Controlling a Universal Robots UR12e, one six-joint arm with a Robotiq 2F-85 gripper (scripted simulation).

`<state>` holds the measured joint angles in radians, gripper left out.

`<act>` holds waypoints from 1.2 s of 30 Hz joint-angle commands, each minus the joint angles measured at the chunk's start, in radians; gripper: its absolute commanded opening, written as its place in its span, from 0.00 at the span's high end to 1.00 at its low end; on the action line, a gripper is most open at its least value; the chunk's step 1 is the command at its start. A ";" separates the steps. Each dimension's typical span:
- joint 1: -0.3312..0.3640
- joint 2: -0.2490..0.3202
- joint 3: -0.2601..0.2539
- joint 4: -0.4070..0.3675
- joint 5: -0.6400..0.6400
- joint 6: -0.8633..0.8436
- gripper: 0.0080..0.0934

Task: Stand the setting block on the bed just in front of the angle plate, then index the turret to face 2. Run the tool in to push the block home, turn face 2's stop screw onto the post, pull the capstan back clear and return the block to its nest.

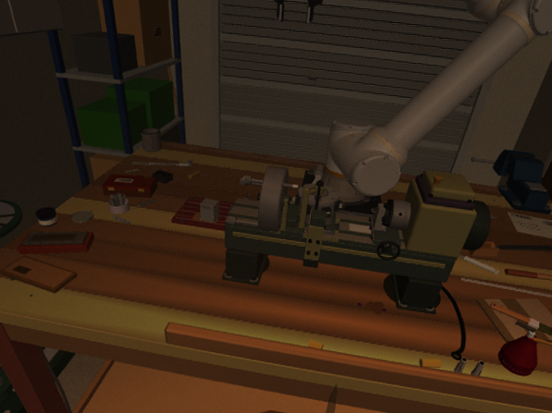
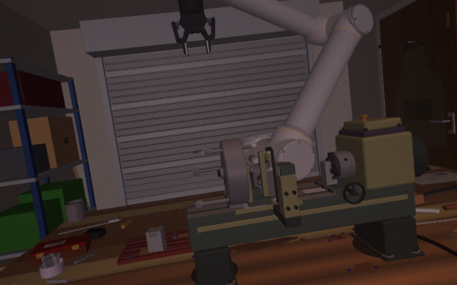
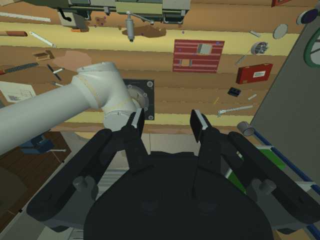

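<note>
The grey setting block (image 1: 209,210) (image 2: 154,239) (image 3: 204,49) stands upright in its nest on the red slotted tray (image 1: 200,213) (image 2: 154,246) (image 3: 197,55), just left of the small lathe (image 1: 347,229) (image 2: 304,193). On the lathe bed the grey turret disc (image 1: 273,197) (image 2: 234,178) sits left of the yellow-green angle plate (image 1: 313,244) (image 2: 288,193), with the chuck (image 1: 396,214) (image 2: 341,166) and headstock to the right. High above the bench, in front of the roller door, my gripper (image 1: 294,14) (image 2: 196,46) (image 3: 166,121) hangs open and empty, fingers pointing down.
My own arm's base and shoulder sit close behind the lathe bed. A blue shelf rack (image 1: 116,62) stands at the left rear, a blue vise (image 1: 522,181) at the right rear. Small tools, a red case (image 1: 129,185) and a cup (image 1: 150,139) lie around the tray.
</note>
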<state>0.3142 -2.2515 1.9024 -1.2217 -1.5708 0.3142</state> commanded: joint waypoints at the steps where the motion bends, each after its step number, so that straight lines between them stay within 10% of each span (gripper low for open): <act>1: 0.000 0.000 -0.001 0.000 0.000 0.000 0.30; 36: 0.003 0.123 0.061 -0.184 0.000 -0.479 0.30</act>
<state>0.3169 -2.1284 1.9648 -1.4070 -1.5708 -0.1682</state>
